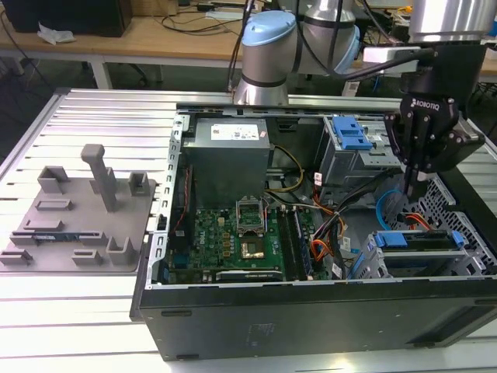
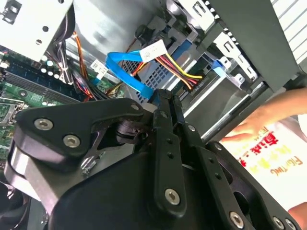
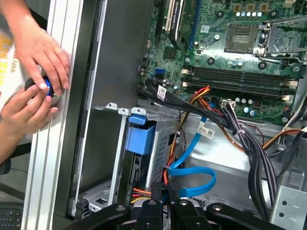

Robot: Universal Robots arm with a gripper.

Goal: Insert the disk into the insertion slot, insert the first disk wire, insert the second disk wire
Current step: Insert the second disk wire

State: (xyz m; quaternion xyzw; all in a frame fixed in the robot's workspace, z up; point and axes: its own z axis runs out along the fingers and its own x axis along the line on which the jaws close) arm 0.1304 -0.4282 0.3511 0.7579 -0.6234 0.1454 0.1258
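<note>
The disk, in its bright blue carrier, sits inside the insertion slot, the grey perforated cage at the case's corner on the exterior view's right. My gripper hangs just above and behind that cage, fingers pointing down. In both wrist views the fingers stand close together at the end of the second disk wire, a flat light-blue cable that loops away from my gripper. A red, orange and yellow wire bundle with a white label lies beside the cage.
The taller grey bay with a blue latch stands behind the cage. Motherboard, power supply and black cable bundles fill the case. A person's hands hold a small blue object on the table outside the case wall. A grey fixture plate lies on the exterior view's left.
</note>
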